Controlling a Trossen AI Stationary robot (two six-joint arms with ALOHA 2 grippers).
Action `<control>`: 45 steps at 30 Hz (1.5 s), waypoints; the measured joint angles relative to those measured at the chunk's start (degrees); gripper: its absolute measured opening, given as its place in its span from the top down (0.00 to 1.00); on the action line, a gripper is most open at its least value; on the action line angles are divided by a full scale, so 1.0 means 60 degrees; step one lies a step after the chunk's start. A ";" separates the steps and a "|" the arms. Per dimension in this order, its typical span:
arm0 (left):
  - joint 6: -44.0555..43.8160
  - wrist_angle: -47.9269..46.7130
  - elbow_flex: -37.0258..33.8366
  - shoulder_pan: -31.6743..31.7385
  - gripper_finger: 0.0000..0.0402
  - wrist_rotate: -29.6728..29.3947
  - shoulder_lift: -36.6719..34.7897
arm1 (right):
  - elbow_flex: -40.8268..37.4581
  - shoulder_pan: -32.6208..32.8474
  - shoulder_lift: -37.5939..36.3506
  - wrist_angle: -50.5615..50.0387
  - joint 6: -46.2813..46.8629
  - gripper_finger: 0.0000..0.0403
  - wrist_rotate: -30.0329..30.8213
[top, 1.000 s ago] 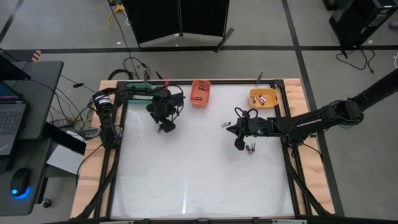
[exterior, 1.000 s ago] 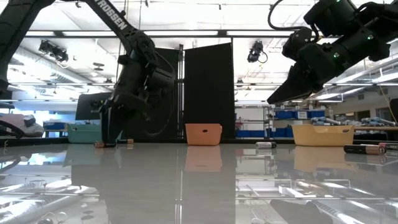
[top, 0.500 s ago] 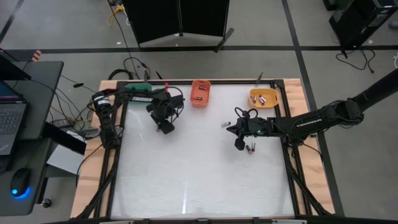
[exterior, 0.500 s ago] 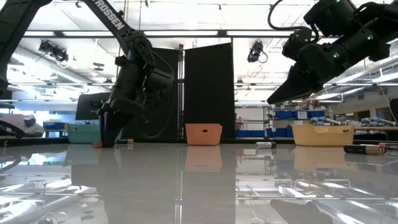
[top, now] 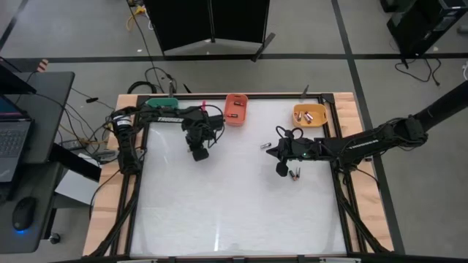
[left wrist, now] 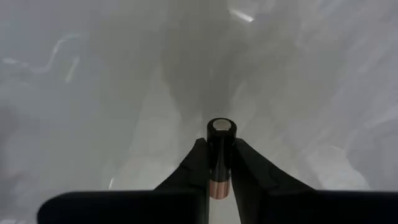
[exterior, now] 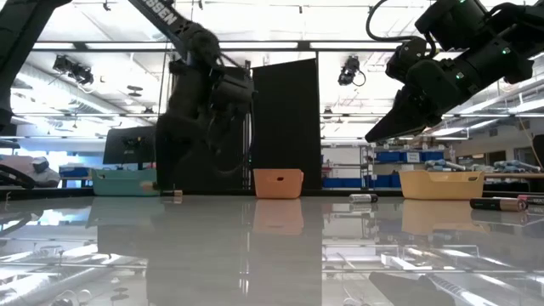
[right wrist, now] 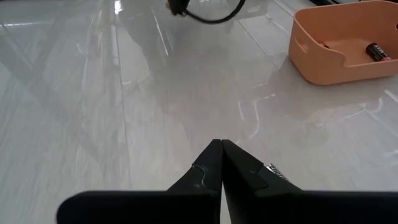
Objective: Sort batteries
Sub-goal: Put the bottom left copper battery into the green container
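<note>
My left gripper (top: 199, 153) hangs over the table's far left part, pointing down, shut on a black battery (left wrist: 220, 155) with a copper band. A small battery (exterior: 174, 194) lies on the table beside it. My right gripper (top: 281, 172) is shut and holds nothing, slanting down above the right part of the table. Two batteries (top: 295, 174) lie just right of it, and one more battery (top: 266, 146) lies farther back. The orange bin (top: 235, 108) and yellow bin (top: 309, 114) at the far edge hold batteries. My left gripper pinches the black battery's round sides (left wrist: 219, 171) between its two fingers. The fingers come from above and lie across the battery. The battery lies about level, its silvery end (left wrist: 221, 126) toward the wrist camera and its copper end (left wrist: 219, 188) out the other side. It appears clear of the table.
A teal bin (top: 162, 103) stands at the far left corner. The black table frame (top: 338, 146) runs round the white top, with cables at the far left. The near half of the tabletop (top: 234, 219) is bare.
My left gripper has shut on the black battery, rolled a little about its own line, and gone toward the table's right edge and slightly up, taking the battery along. The second small battery stays where it lay.
</note>
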 joint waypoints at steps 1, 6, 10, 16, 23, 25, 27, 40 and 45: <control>0.0005 -0.0133 0.0164 -0.0002 0.89 -0.0162 -0.0046 | 0.0000 0.0000 0.0000 0.0000 -0.0003 0.97 0.0000; -0.0007 -0.0284 0.0890 0.0372 0.89 -0.1261 -0.0715 | 0.0000 0.0000 0.0000 -0.0018 -0.0004 0.97 0.0008; -0.0233 -0.0530 0.1096 0.1361 0.89 -0.1769 -0.1373 | 0.0000 0.0000 0.0000 -0.0021 -0.0004 0.95 0.0027; -0.0263 -0.0717 0.1105 0.3339 0.89 -0.2353 -0.2143 | -0.0003 0.0000 0.0000 -0.0055 -0.0007 0.98 0.0043; -0.0039 -0.0430 0.1071 0.5594 0.89 -0.2361 -0.2031 | -0.0004 0.0000 0.0000 -0.0073 0.0025 0.95 0.0044; 0.0035 -0.0476 0.0953 0.6056 0.89 -0.2340 -0.1996 | -0.0004 0.0000 0.0000 -0.0082 0.0028 0.96 0.0044; 0.0109 -0.0298 0.0846 0.6394 0.89 -0.2397 -0.2022 | -0.0004 0.0000 0.0000 -0.0096 0.0025 0.97 0.0044; -0.0351 0.1316 -0.1028 0.7118 0.89 -0.2194 -0.2017 | -0.0004 0.0000 0.0000 -0.0207 0.0011 0.97 0.0047; -0.0598 0.1829 -0.1130 0.7398 0.89 -0.2153 -0.2018 | -0.0004 0.0000 0.0000 -0.0215 0.0002 0.96 0.0047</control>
